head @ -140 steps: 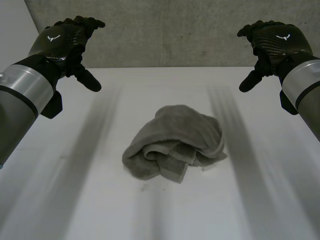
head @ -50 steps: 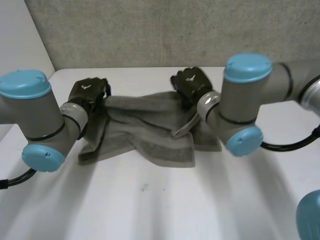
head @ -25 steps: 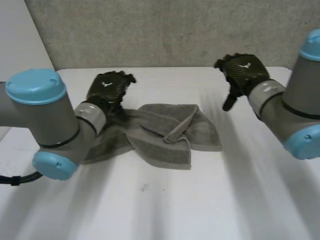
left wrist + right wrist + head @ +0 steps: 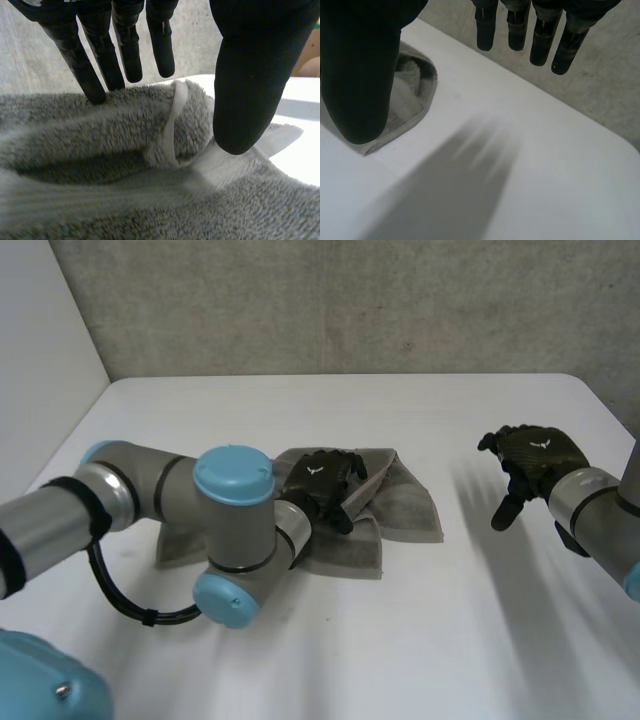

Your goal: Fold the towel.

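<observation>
The grey towel point(image 4: 405, 508) lies crumpled mid-worktop point(image 4: 400, 640), partly hidden behind the left arm point(image 4: 235, 530). Left hand point(image 4: 322, 480) sits over its middle, fingers straight, thumb apart. Right hand point(image 4: 535, 455) hovers spread, well clear.

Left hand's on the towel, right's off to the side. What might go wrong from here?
1. The left hand lies open on the bunched towel, gripping nothing: pulling would likely drag it across the table.
2. The right hand hovers open beside the towel, so nothing pins that side; layers may bunch.
</observation>
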### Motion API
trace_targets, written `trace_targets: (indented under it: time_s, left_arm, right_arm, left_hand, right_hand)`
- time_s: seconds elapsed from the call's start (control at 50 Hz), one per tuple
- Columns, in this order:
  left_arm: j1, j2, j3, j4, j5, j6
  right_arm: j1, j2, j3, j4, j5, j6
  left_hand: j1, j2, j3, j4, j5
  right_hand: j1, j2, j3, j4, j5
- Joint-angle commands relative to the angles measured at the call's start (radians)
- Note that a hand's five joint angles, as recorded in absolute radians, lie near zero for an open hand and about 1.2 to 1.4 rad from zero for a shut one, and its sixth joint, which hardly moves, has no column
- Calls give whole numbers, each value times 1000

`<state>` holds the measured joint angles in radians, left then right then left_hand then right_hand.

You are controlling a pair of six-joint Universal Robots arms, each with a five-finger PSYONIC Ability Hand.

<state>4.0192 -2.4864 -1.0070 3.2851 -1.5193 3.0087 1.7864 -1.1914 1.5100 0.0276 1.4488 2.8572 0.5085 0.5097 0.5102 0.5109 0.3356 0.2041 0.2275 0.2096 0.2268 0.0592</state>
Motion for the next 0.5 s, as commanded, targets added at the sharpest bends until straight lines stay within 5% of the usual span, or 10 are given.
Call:
trace_targets:
  time_s: [0.02, 0.1, 0.12, 0.14, 0.38, 0.5]
  left_arm:
    - [1, -77, 60, 1, -4, 2]
    - [1, -80, 65, 2, -10, 2]
    - [1, -75, 62, 4, -15, 6]
    - [1, -63, 54, 7, -19, 10]
    - [9, 299, -136, 16, -64, 32]
    - [11, 520, -308, -12, -59, 151]
  right_arm:
    - [-9, -4, 61, -26, -30, -1]
    - [-9, -4, 70, -51, -31, -1]
    - [-9, -4, 70, -51, -31, -1]
    - [-9, -4, 67, -54, -33, -1]
    - [7, 56, -42, -51, -54, 7]
    - [13, 154, -198, -40, -166, 151]
  left_hand:
    - [136, 135, 134, 134, 134]
    - [501, 499, 499, 498, 499]
    - [809, 808, 807, 806, 807]
    - [887, 886, 885, 885, 885]
    - [888, 887, 886, 885, 886]
    - [888, 887, 886, 885, 886]
  right_hand:
    - [-30, -53, -35, -52, -59]
    - [-30, -53, -35, -52, -59]
    - [-30, -53, -35, -52, -59]
    - [-30, -53, -35, -52, -59]
    - [-30, -53, -35, -52, -59]
    - [-30, -53, -35, -52, -59]
